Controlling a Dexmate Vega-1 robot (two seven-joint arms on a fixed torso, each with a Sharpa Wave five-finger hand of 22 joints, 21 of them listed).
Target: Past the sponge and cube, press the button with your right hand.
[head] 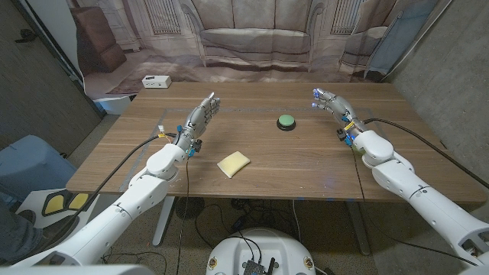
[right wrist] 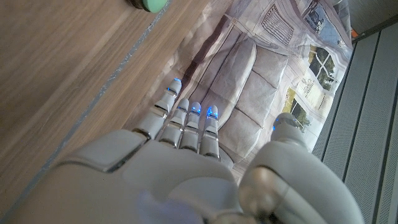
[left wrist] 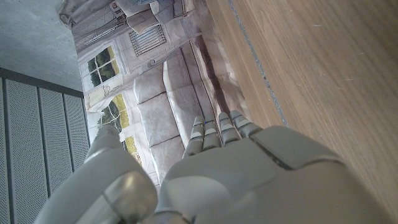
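Observation:
A green button (head: 286, 122) on a dark base sits on the wooden table (head: 306, 168), right of centre; its edge shows in the right wrist view as the button (right wrist: 148, 5). A yellow sponge (head: 233, 163) lies near the table's front, left of the button. My right hand (head: 330, 103) hovers above the table to the right of the button, fingers straight and apart, holding nothing; its back shows as the right hand (right wrist: 186, 168). My left hand (head: 200, 118) stands open at the table's left, well clear of the sponge, also seen as the left hand (left wrist: 236, 174).
A small white box (head: 156, 82) lies on the table at its far left corner. A printed sofa backdrop (head: 252, 34) hangs behind the table. Bare wood lies between the button and my right hand.

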